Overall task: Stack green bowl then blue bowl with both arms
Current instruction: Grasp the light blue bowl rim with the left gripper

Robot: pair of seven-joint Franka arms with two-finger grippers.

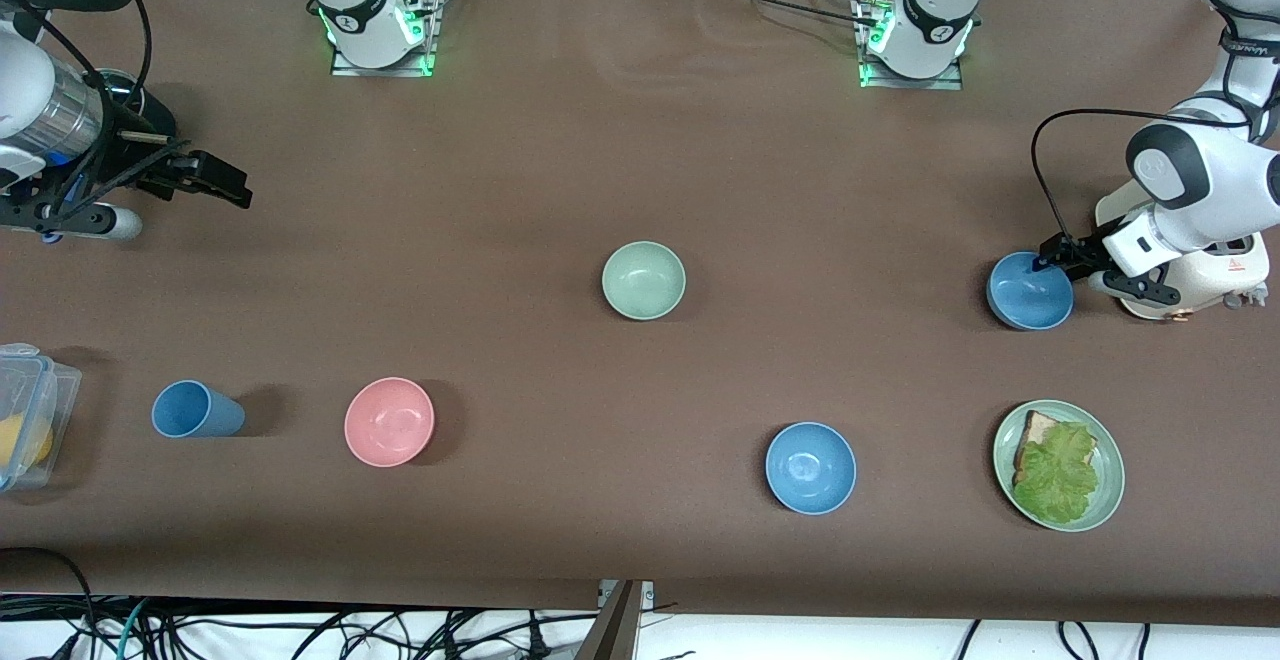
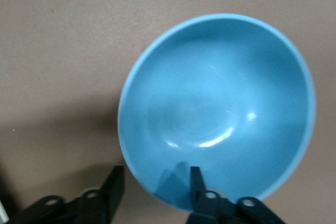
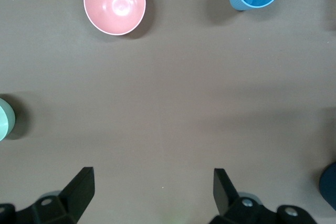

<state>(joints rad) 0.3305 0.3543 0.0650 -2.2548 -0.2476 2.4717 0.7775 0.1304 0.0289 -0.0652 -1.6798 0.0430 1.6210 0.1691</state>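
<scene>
Blue bowl (image 1: 1028,292) empty, rim between left pincer (image 1: 1052,258) fingers; right pincer (image 1: 215,178) agape.

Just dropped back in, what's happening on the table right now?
The left gripper straddles the rim of a blue bowl at the left arm's end of the table, one finger inside, one outside, not visibly clamped. The green bowl sits alone mid-table, nothing stacked yet. The right gripper waits open over bare table at its own end.
</scene>
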